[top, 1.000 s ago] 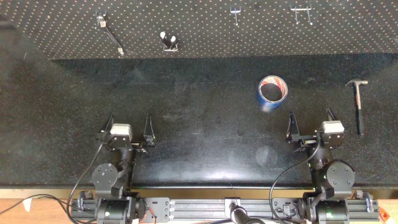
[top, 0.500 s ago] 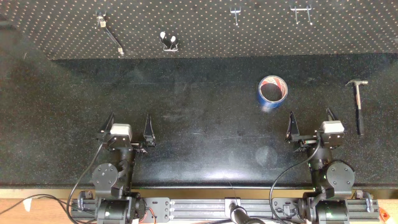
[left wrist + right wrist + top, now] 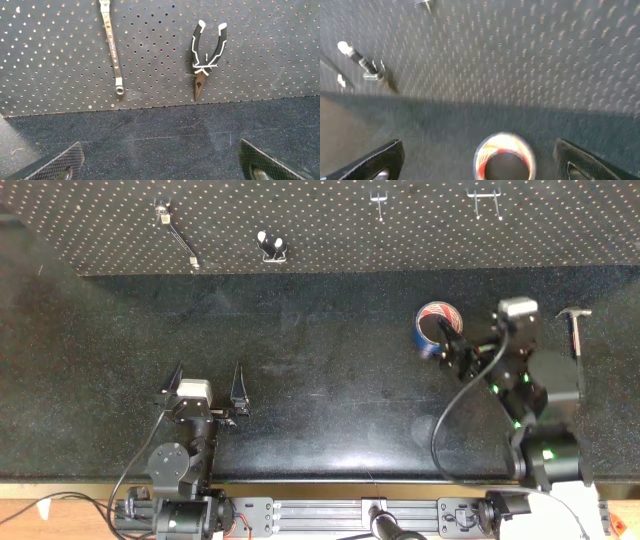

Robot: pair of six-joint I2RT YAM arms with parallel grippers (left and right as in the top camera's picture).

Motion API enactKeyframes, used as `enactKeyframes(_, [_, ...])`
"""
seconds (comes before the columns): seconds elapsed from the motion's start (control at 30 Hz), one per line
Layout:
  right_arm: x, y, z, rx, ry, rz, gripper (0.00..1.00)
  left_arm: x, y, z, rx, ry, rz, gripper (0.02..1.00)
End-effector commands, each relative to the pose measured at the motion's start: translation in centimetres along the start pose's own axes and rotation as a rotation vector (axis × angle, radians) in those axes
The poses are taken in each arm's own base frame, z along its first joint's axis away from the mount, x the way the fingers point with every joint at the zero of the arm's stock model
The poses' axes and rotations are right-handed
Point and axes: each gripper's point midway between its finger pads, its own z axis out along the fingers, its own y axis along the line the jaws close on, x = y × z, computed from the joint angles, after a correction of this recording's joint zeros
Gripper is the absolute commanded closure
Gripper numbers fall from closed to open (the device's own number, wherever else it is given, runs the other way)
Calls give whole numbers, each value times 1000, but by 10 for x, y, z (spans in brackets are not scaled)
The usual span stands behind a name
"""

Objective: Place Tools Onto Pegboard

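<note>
Right-hand pincer (image 3: 455,346) of mine had swung forward from its rest near the front of the worktop (image 3: 320,350), where it sat half a second before. It now was high above the worktop, still short of the roll of tape (image 3: 426,314), fingers spread wide with nothing between them. Seen from that wrist, the roll lay between the two fingers and a little ahead, flat on the worktop with its hole upward, near the foot of the pegboard (image 3: 330,230). The hammer (image 3: 576,340) lay untouched off to the right of the roll. My left pincer (image 3: 207,383) had not stirred. It sat parked, wide and empty, facing the wrench (image 3: 113,47) and the pliers (image 3: 206,50) already hanging on the board. I judged the tape to be my next tool: two were up, two were left, and bare hooks (image 3: 378,200) waited above the roll.
</note>
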Motion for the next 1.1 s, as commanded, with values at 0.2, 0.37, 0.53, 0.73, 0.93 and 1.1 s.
enactKeyframes(0.2, [40, 15, 65, -29, 531, 83, 27, 0, 0, 0, 1, -3, 6, 23])
enactKeyframes(0.37, [60, 8, 75, 93, 748, 19, 27, 0, 0, 0, 1, -3, 6, 23])
enactKeyframes(0.53, [88, 8, 91, 205, 873, -5, 27, 0, 0, 0, 1, -3, 6, 20])
enactKeyframes(0.73, [112, 5, 97, 231, 942, 18, 27, 0, 0, 0, 1, -3, 6, 23])
enactKeyframes(0.93, [120, 1, 99, 241, 967, -36, 29, 0, 0, 0, 1, -3, 6, 23])
enactKeyframes(1.1, [132, 0, 101, 251, 998, -49, 268, 0, 0, 0, 1, -3, 5, 25])
